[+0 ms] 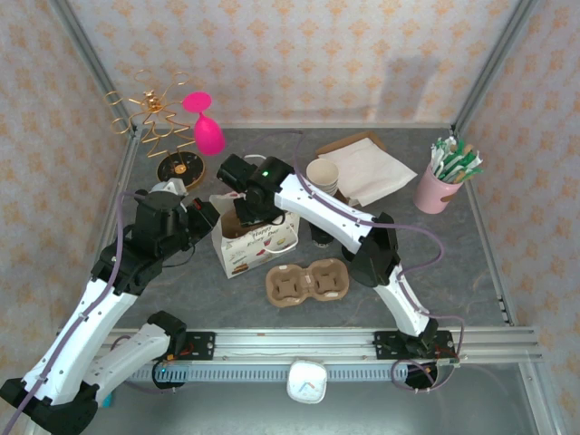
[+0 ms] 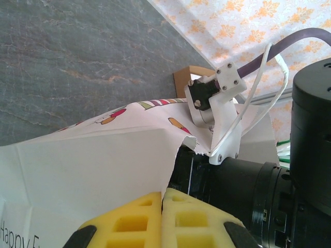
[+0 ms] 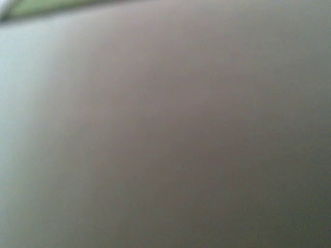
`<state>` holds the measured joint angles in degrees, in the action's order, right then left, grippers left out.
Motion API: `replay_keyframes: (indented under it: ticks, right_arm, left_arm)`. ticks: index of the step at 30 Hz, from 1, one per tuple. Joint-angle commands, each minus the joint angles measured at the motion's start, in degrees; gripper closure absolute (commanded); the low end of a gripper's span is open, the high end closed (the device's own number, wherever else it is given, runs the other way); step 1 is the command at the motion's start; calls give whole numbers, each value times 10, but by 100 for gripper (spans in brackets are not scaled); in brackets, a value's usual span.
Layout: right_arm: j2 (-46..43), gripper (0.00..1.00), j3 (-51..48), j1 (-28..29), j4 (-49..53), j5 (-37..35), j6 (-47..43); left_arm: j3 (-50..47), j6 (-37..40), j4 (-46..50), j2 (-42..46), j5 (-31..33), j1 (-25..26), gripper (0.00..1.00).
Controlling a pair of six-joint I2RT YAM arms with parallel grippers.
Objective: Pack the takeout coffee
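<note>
on the grey worktop the white paper bag stands open, with the left gripper jaws clamped on its rim. the right gripper dips into its mouth, jaws impossible to tell. the cup carrier lies unfilled. the takeout coffee is hidden, probably inside the bag, so packing seems midway; its lid direction and long axis cannot be told.
</note>
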<state>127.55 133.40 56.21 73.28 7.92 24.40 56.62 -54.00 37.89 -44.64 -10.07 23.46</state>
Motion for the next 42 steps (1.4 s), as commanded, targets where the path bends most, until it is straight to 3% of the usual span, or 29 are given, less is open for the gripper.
replay_keyframes:
  ticks: [1, 6, 18, 42]
  right_arm:
    - [10, 65, -19, 2, 17, -8, -4]
    - [2, 62, -7, 2, 15, -17, 1]
    - [-5, 35, 7, 2, 16, -22, 5]
    - [-85, 7, 38, -17, 16, 6, -13]
  left_arm:
    - [0, -3, -3, 2, 15, -5, 100]
    - [-7, -5, 4, 0, 25, -4, 100]
    - [1, -1, 20, -3, 39, -5, 100]
    - [42, 17, 50, -41, 116, -7, 100]
